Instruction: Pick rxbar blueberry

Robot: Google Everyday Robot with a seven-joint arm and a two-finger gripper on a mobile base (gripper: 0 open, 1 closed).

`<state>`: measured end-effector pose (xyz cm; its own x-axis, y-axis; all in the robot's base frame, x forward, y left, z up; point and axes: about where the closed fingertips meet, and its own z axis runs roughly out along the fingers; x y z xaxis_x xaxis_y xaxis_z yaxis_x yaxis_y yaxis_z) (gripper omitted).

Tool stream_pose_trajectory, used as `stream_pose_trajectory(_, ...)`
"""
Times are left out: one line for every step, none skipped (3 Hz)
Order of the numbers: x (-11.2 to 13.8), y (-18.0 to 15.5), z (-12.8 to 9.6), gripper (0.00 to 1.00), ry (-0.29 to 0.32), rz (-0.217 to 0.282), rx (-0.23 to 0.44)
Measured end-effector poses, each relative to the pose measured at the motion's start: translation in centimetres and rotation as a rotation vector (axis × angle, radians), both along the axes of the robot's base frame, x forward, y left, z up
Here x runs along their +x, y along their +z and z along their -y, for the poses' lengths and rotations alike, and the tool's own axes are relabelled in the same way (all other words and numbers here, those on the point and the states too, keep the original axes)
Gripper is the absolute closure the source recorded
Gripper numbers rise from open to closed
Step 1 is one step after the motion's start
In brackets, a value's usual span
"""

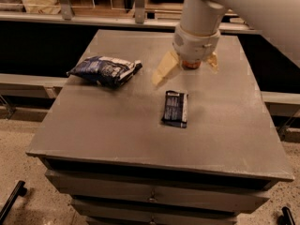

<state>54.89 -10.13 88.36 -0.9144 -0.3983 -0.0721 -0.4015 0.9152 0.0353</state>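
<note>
Hanging over the far half of the grey worktop (117, 125), the pincer (186, 74) is spread wide and holds nothing. One cream finger (163, 70) slants down to the left and the other shows at the right of the white wrist. The rxbar blueberry (175, 108) lies flat on the worktop just in front of the pincer and apart from it. Its dark wrapper has a white panel and pale lettering too small to read. A puffy dark-blue-and-white snack bag (104, 70) lies well to the left; its print cannot be read either.
</note>
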Motion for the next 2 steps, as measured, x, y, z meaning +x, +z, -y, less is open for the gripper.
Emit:
stream_pose_trajectory(1.38, -0.65, -1.21, 0.0, -0.162, -0.03, -0.015)
stream_pose_trajectory(1.75, -0.59, -1.58, 0.0, -0.253, -0.017, 0.004)
